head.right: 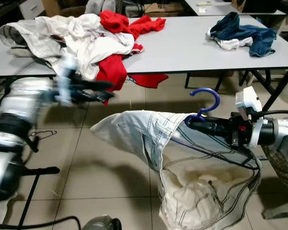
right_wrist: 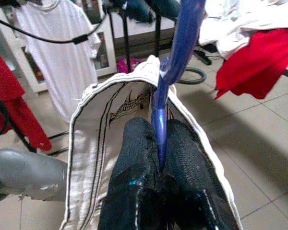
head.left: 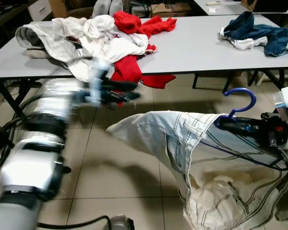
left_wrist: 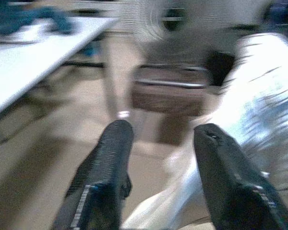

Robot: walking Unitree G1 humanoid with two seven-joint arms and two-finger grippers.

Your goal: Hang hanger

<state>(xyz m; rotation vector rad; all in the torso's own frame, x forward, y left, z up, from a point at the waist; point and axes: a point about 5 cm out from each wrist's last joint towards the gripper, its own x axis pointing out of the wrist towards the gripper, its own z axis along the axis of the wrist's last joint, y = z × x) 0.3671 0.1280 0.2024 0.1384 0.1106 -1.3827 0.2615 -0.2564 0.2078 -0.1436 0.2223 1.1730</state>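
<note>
Hanger loaded and in hand, not yet hung.
Right gripper (head.right: 194,123) pinches the blue hanger (head.right: 206,98) carrying pale jeans (head.right: 149,132); left gripper (left_wrist: 161,143), fingers spread, empty.

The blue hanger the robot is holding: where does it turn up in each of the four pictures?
Left eye view: blue hanger, hook up, right of centre, above the pale jeans.
Right eye view: its hook sits right of centre, in the right gripper.
Left wrist view: I cannot make it out among the blur.
Right wrist view: it runs up the middle, pinched between the black fingers.
Shared landmark: the pale jeans.
</note>
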